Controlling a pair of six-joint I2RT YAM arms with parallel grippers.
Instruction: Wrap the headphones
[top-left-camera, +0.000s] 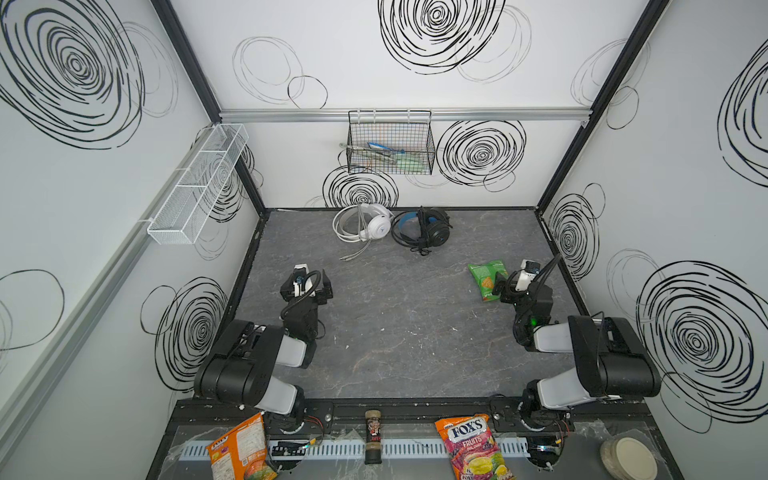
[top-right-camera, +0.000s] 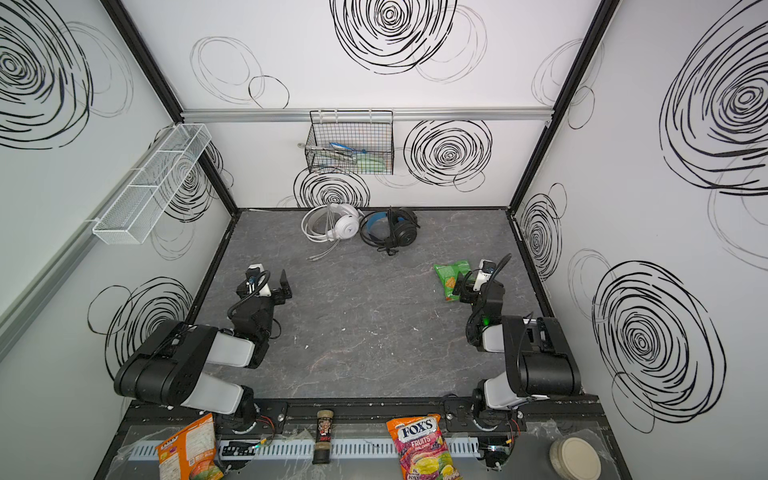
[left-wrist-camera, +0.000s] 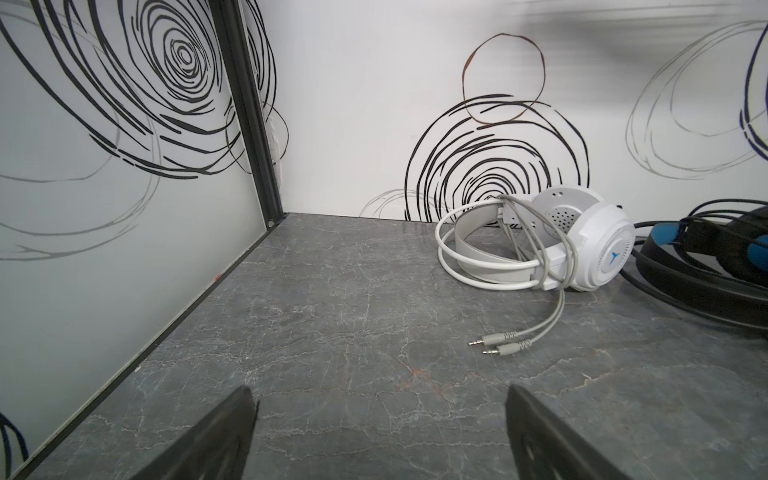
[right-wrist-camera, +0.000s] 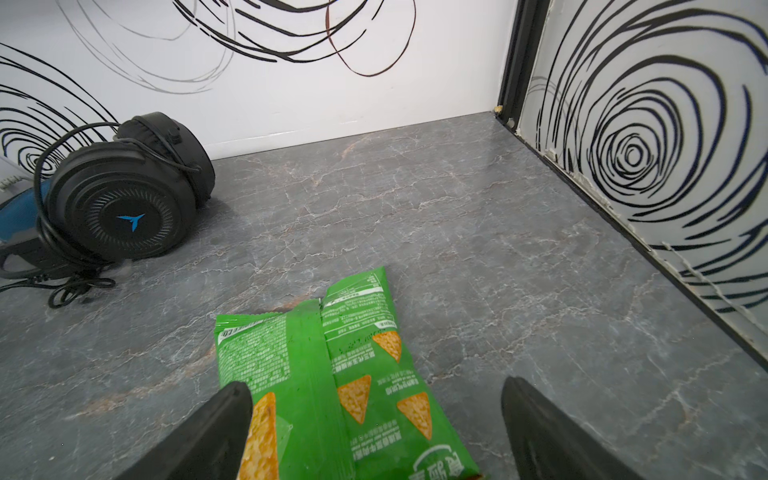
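Basket (top-left-camera: 419, 137): holding tongs (top-left-camera: 376, 153) on back wall.
Headphones: white set (top-left-camera: 378, 224), black set (top-left-camera: 438, 230) lying together.
Left jaws: standing spread, empty.
Right jaws: standing spread over green bag (right-wrist-camera: 332, 374).

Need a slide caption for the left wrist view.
Open left gripper faces white headset by back wall; cable draped over headband, two plugs loose.

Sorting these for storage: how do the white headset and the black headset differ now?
The white headset is white all over; the black headset has a blue-lined band. The white one's cable tail and plugs trail loose away from it; the black one's cable lies bunched beside it. Both lie by the back wall, cables looped round them.
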